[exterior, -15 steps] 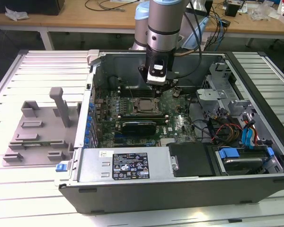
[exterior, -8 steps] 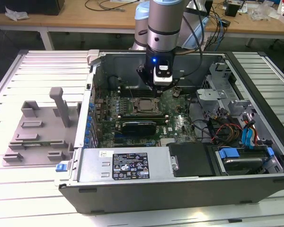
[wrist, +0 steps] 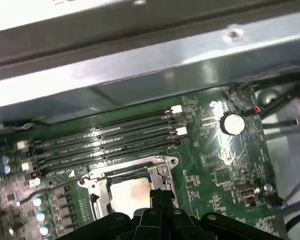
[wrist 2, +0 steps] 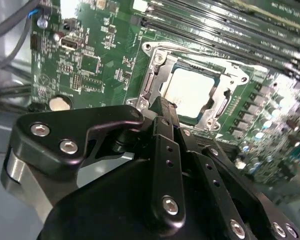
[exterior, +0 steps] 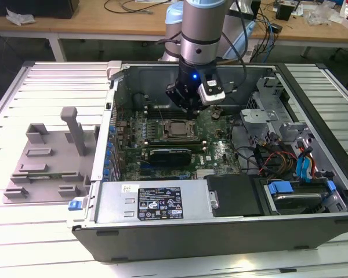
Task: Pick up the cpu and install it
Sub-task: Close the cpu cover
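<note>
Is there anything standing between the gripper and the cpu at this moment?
Nothing visible does. The cpu lies bare in its socket frame on the motherboard, and the gripper hangs close above it, near one edge.

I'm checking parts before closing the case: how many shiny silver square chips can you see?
1. The shiny silver square cpu sits in the metal socket frame on the green motherboard, near the black gripper. The arm hides part of the board.
</note>
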`<state>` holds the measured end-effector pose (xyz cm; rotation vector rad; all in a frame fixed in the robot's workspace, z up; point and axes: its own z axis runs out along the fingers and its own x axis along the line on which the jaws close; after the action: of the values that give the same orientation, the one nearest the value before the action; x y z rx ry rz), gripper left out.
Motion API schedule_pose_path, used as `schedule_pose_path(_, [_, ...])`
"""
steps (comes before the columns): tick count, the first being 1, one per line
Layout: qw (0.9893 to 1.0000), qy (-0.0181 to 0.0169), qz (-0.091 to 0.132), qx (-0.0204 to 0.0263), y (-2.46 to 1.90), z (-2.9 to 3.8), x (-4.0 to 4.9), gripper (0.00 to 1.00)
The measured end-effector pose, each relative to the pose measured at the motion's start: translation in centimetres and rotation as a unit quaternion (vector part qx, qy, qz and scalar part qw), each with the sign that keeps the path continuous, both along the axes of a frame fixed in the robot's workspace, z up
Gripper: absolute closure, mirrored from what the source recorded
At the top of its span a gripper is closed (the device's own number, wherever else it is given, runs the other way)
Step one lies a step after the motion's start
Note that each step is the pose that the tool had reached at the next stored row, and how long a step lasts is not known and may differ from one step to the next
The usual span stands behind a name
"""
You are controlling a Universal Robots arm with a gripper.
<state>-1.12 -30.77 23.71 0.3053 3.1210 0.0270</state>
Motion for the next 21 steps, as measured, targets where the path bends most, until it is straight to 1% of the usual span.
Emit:
schedule_pose_path(1, [0.9999, 0.0, 0.016, 0.0, 0.0, -0.05, 0.0, 0.89])
schedule_pose_path(2, [0.9993, 0.0, 0.038, 0.0, 0.0, -0.13, 0.0, 0.89])
schedule_pose_path(3, [0.9983, 0.0, 0.057, -0.0001, 0.0, -0.18, 0.0, 0.89])
schedule_pose_path(4, [0.9977, 0.0, 0.068, -0.0002, -0.01, -0.2, 0.0, 0.89])
schedule_pose_path(5, [0.9974, 0.0001, 0.072, -0.0004, -0.02, -0.21, 0.0, 0.89])
schedule_pose_path(7, [0.9974, 0.0001, 0.073, -0.0021, -0.05, -0.23, 0.0, 0.89])
schedule_pose_path(9, [0.9974, 0.0002, 0.073, -0.0027, -0.06, -0.22, 0.0, 0.89])
schedule_pose_path(10, [0.9973, 0.0005, 0.073, -0.0072, -0.05, -0.23, 0.0, 0.89])
schedule_pose_path(11, [0.9973, 0.0008, 0.073, -0.0114, -0.16, -0.22, 0.0, 0.89])
schedule_pose_path(12, [0.9973, 0.0009, 0.073, -0.012, -0.32, -0.24, 0.0, 0.89])
schedule_pose_path(14, [0.9973, 0.0009, 0.073, -0.0121, -0.86, -0.4, -0.16, 0.89])
schedule_pose_path(15, [0.9973, 0.0005, 0.073, -0.012, -1.01, -0.5, -0.65, 0.89])
schedule_pose_path(16, [0.9973, 0.0001, 0.073, -0.0121, -1.03, -0.55, -1.2, 0.89])
schedule_pose_path(18, [0.9972, -0.0005, 0.073, -0.0121, -1.02, -0.59, -1.64, 0.89])
schedule_pose_path(19, [0.9972, -0.0014, 0.074, -0.0121, -1.03, -0.63, -2.09, 0.89])
schedule_pose_path(21, [0.9972, -0.0028, 0.074, -0.0121, -1.03, -0.67, -2.58, 0.89])
